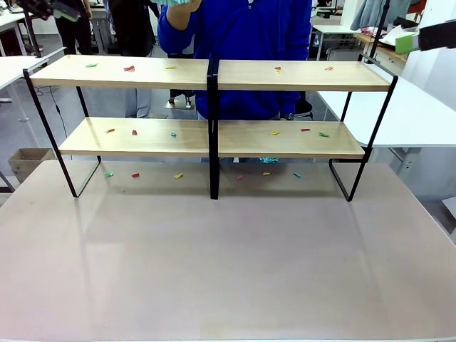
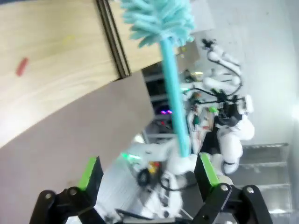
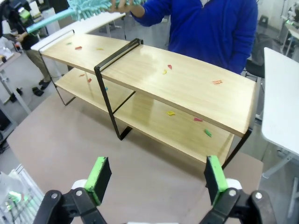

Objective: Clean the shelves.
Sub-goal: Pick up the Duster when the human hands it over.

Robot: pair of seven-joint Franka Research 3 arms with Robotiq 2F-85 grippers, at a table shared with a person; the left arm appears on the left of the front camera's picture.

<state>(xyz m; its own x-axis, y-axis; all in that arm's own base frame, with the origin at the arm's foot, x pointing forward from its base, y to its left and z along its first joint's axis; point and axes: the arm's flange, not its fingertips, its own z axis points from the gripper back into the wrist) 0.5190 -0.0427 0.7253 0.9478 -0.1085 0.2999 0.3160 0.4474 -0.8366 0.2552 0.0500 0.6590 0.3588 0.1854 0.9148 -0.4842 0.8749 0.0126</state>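
The shelves [image 1: 214, 75] stand at the far half of the table, two tiers of light-wood boards on a black frame, also visible from my right wrist [image 3: 187, 77]. Several small coloured scraps [image 1: 129, 68] lie on the boards and on the tabletop beneath. A person in blue [image 1: 242, 28] behind the shelves holds out a teal duster [image 3: 88, 8] by its fluffy head. Its handle [image 2: 175, 102] points at my left gripper [image 2: 147, 163], which is open, and the handle's tip sits just beyond the green pads without touching them. My right gripper [image 3: 156, 175] is open and empty, high on the right [image 1: 410, 41].
The pinkish-beige tabletop [image 1: 228, 263] in front of the shelves is bare. White tables [image 1: 420, 114] flank both sides. A cardboard box [image 1: 25, 160] sits on the floor at left. Other people stand far behind at the back left.
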